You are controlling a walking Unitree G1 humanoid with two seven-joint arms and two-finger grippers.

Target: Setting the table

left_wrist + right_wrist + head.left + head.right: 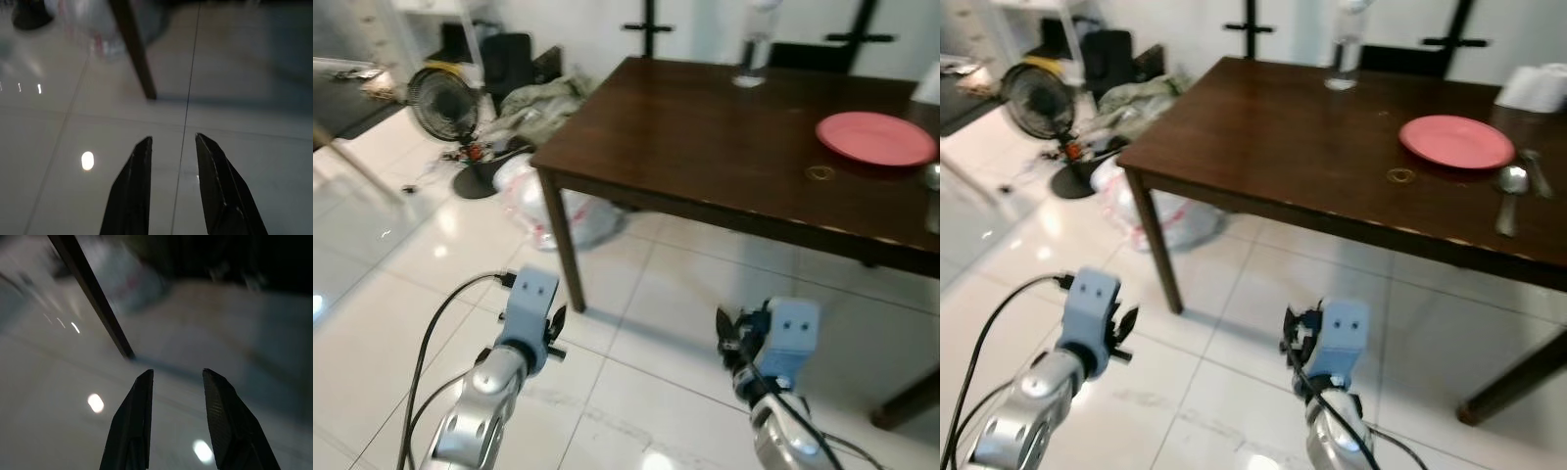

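A dark wooden table stands ahead of me. On its right part lies a pink plate, with a spoon just to the right of it and a small ring in front of it. A clear bottle stands near the far edge. My left gripper and right gripper hang low over the white floor, short of the table. Both are open and hold nothing, as the wrist views show, with the left fingers and the right fingers apart.
A black floor fan, a heap of cloth and a white plastic bag lie to the left of the table. A table leg stands near my left gripper. Something white sits at the table's far right.
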